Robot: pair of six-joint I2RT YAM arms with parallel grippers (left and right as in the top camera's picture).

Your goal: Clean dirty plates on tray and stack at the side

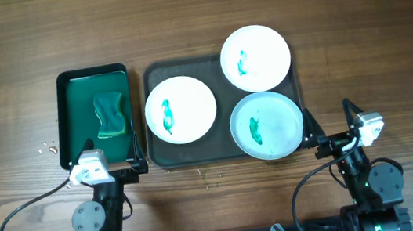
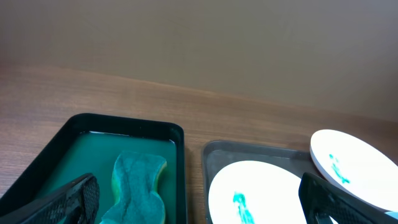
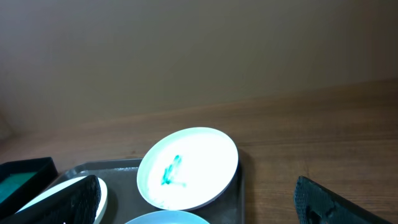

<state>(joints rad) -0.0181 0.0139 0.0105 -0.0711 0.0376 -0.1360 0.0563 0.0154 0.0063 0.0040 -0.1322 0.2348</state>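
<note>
A grey tray [image 1: 185, 67] holds three plates with teal smears: a white one on the left [image 1: 180, 109], a white one leaning on the far right rim [image 1: 255, 58], and a pale blue one at the near right [image 1: 266, 125]. My left gripper [image 1: 107, 173] is open and empty at the near edge of a green basin [image 1: 90, 70]. The left wrist view shows its jaws [image 2: 196, 205] spanning the sponge [image 2: 138, 186] and the left plate [image 2: 261, 193]. My right gripper [image 1: 332, 125] is open and empty by the tray's near right corner. Its wrist view [image 3: 199, 205] shows the far white plate [image 3: 186, 168].
The basin holds green water and a green-and-yellow sponge [image 1: 110, 114], just left of the tray. A few droplets [image 1: 45, 149] lie on the wood left of the basin. Bare wooden table lies beyond and to the right of the tray.
</note>
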